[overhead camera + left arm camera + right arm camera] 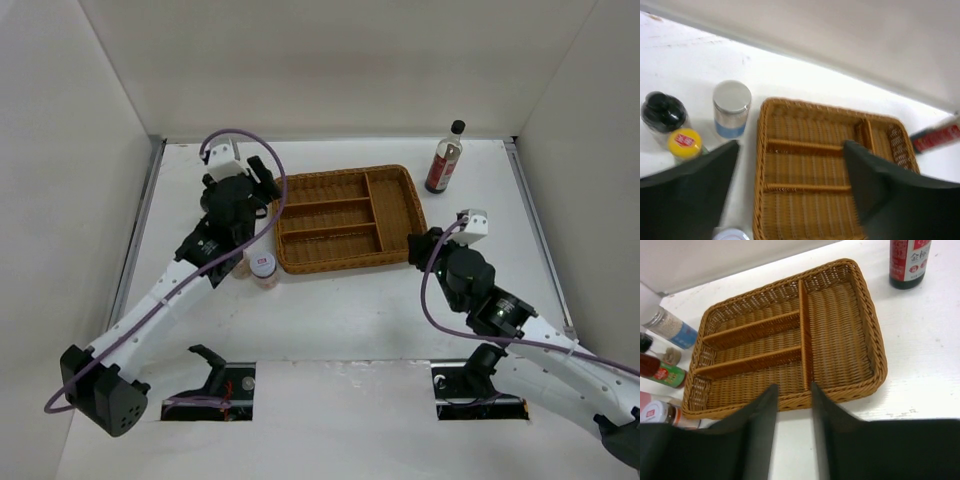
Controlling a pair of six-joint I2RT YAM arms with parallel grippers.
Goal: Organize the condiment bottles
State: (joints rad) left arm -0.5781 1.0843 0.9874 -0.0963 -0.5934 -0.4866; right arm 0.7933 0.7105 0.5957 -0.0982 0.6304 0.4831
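The tall dark-sauce bottle (445, 158) with a black cap and red label stands alone at the back right, beyond the wicker tray (395, 180). Left of the tray stand a black-capped jar (662, 112), a yellow-capped jar (685, 142) and a silver-lidded jar (731, 107). A pale-lidded jar (262, 266) sits at the tray's near left corner. My left gripper (270, 188) hovers open over the tray's left edge, holding nothing. My right gripper (413, 248) hangs at the tray's near right corner, its jaws a narrow gap apart with nothing between them.
The tray (875, 355) has three long compartments on the left and one on the right, all bare. White walls close in the table on three sides. In the top view my left arm covers most of the jars by the tray.
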